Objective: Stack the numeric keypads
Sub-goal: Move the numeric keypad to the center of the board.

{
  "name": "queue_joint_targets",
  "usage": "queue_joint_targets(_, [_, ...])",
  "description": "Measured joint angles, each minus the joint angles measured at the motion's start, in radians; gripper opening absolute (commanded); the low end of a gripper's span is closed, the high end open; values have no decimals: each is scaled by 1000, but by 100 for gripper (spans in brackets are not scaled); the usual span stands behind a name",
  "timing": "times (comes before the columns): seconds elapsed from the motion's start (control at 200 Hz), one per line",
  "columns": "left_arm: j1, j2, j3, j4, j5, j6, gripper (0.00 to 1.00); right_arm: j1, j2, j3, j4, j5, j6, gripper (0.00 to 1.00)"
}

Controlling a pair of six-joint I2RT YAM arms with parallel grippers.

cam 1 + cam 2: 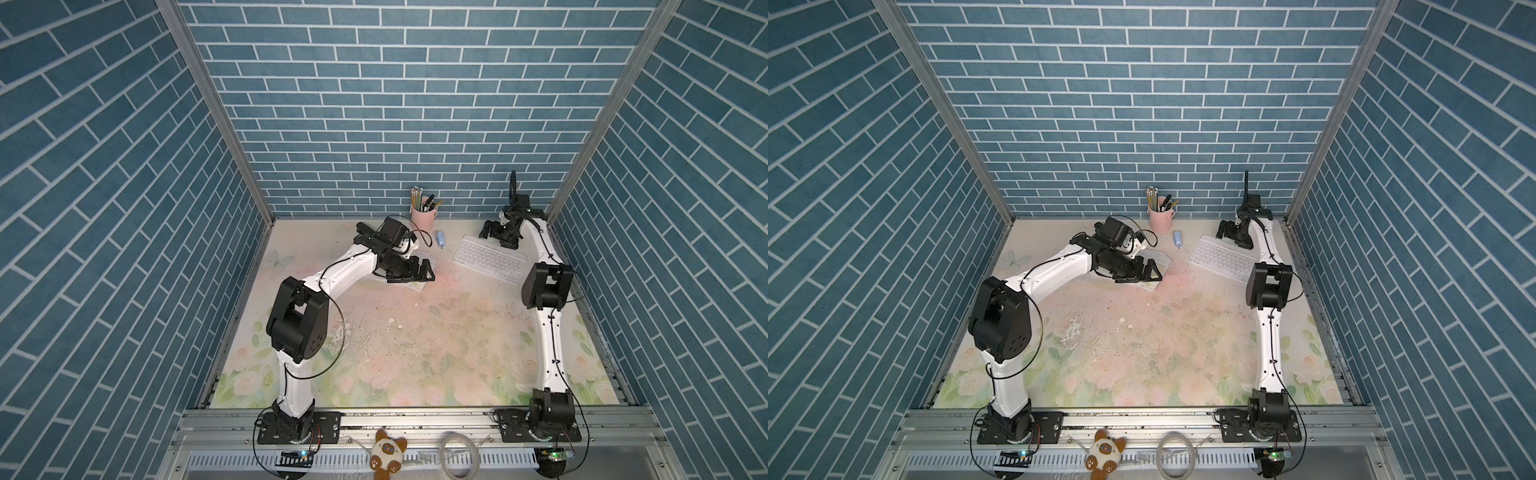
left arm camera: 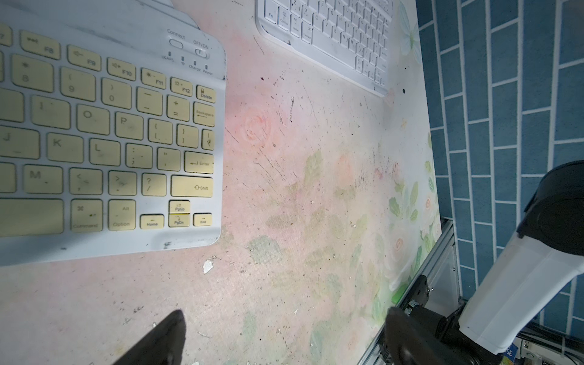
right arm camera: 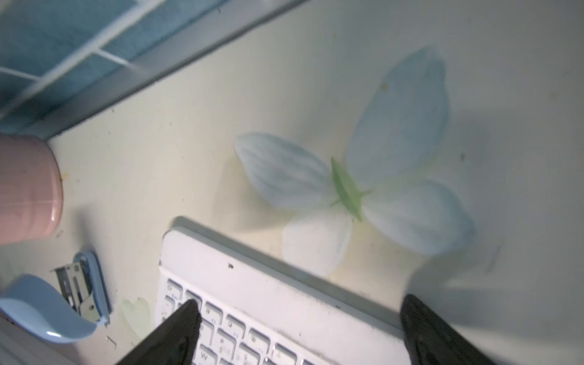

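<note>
A keypad with pale yellow keys (image 2: 110, 142) lies at the back middle of the table, with more white edges showing under it. In both top views my left arm hides most of this pile (image 1: 420, 286) (image 1: 1162, 259). My left gripper (image 2: 284, 331) (image 1: 417, 272) is open over bare table beside the pile, holding nothing. A white-keyed keypad (image 1: 490, 257) (image 3: 268, 300) lies slanted at the back right. My right gripper (image 3: 303, 316) (image 1: 487, 230) hangs open over its far end, one finger (image 3: 186, 319) above the keys and one past its edge.
A pink pencil cup (image 1: 423, 216) (image 3: 28, 189) stands against the back wall. A small blue stapler (image 1: 441, 239) (image 3: 63, 303) lies between the cup and the white keypad. Blue brick walls close in the table (image 1: 415, 353) on three sides.
</note>
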Motion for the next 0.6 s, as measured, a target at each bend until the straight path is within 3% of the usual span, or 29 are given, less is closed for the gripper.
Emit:
queue_joint_targets(0.12, [0,0,0,0,3,0,99,18,-97,-161,-19,40,-14,99])
queue_joint_targets(0.42, [0,0,0,1,11,-1,100,92,-118,-188,-171,151,-58,99])
queue_joint_targets(0.6, [0,-12,-15,10,22,-10,100,137,-263,-456,-150,178,-64,99])
